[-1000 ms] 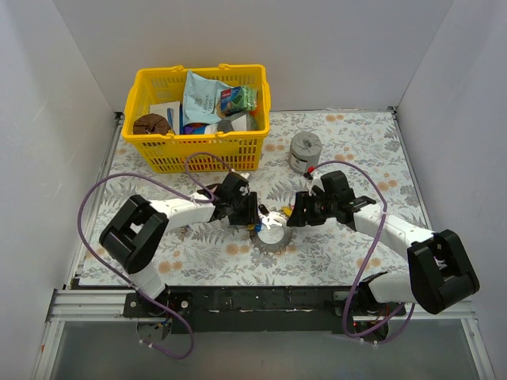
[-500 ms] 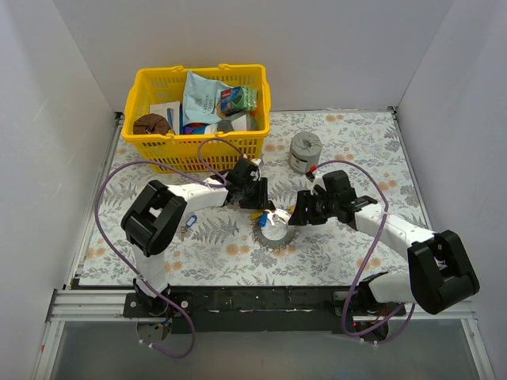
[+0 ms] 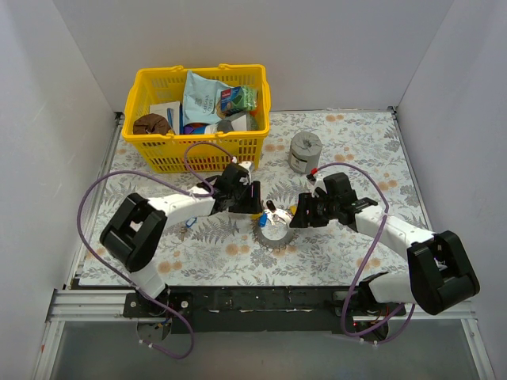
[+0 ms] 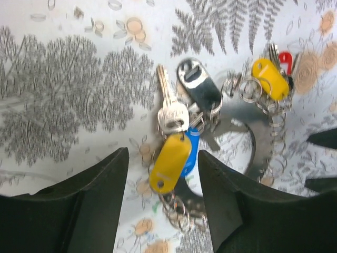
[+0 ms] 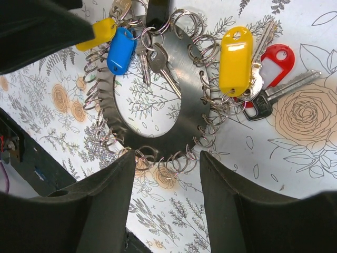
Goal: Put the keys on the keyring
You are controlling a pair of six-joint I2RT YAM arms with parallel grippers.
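The keyring [image 5: 190, 74], a flat silver ring edged with small split rings, lies on the floral mat [image 3: 348, 253]. Keys hang on it: a blue tag [image 5: 121, 50], a silver key [image 5: 163, 66], a yellow tag [image 5: 235, 60] and a red tag [image 5: 276, 60]. My left gripper [image 4: 163, 155] hovers open over the keyring's [image 4: 247, 118] left side. A yellow tag [image 4: 169, 163] lies between its fingers [image 4: 95, 200], untouched, with a silver key [image 4: 171, 113] and a black tag [image 4: 200, 92] beyond. My right gripper [image 5: 166, 158] is open over the ring's near rim, empty. In the top view both grippers [image 3: 257, 207] [image 3: 291, 215] flank the keyring [image 3: 273, 235].
A yellow basket [image 3: 198, 150] full of packets stands at the back left. A squat grey metal cylinder [image 3: 305, 150] sits behind the right gripper. Purple cables loop over both arms. White walls close in the table.
The left arm swung out and back, and its gripper now sits slightly farther back by the ring, jaws wider. The right arm has not moved.
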